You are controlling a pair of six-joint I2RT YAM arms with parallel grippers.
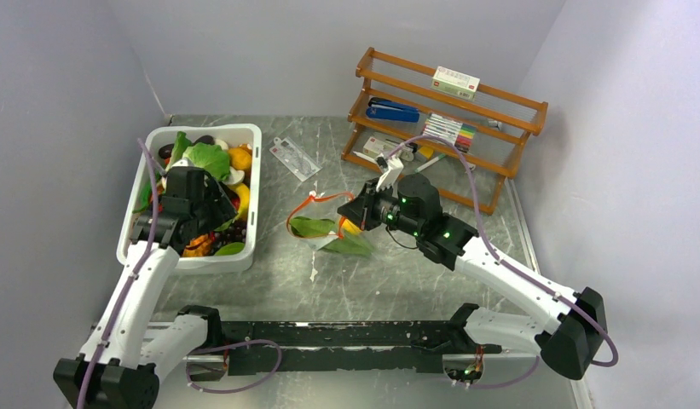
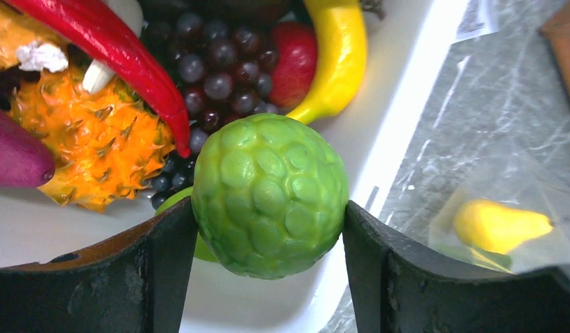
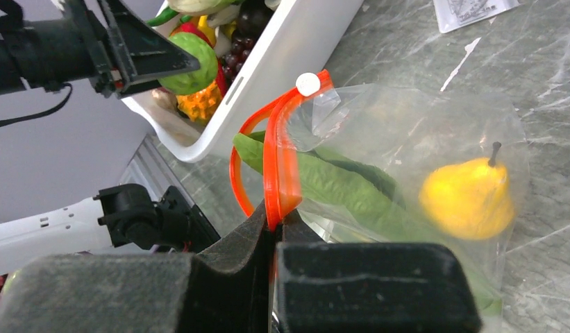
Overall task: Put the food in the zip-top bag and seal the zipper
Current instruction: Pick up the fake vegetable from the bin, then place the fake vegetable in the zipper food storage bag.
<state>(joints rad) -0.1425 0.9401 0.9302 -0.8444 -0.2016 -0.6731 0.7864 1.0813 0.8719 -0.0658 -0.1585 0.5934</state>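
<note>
- A grey marbled tabletop sits between plain pale walls, with a brown wooden rack at the back right and a small clear packet lying near it.
- The left gripper is part-open, and both black pads press the sides of a bumpy, light-green round toy fruit.
- It is held above the white plastic bin of mixed toy produce, near the bin's inner wall.
- The left arm rises from its base at the near-left corner, and its wrist hangs over the bin's near half.
- The top view hides this fruit under the wrist; only the wrist cameras show it.
- The right gripper is closed tight on the thin red-orange zipper strip of the clear zip-top bag.
- The bag lies mid-table, just right of the bin, and its mouth gapes in a loop.
- Inside it are a yellow toy pear and a long green leaf.
- The right arm reaches low from the near-right corner, its wrist pointing left.
- The right wrist and top views show the white slider tab.
</note>
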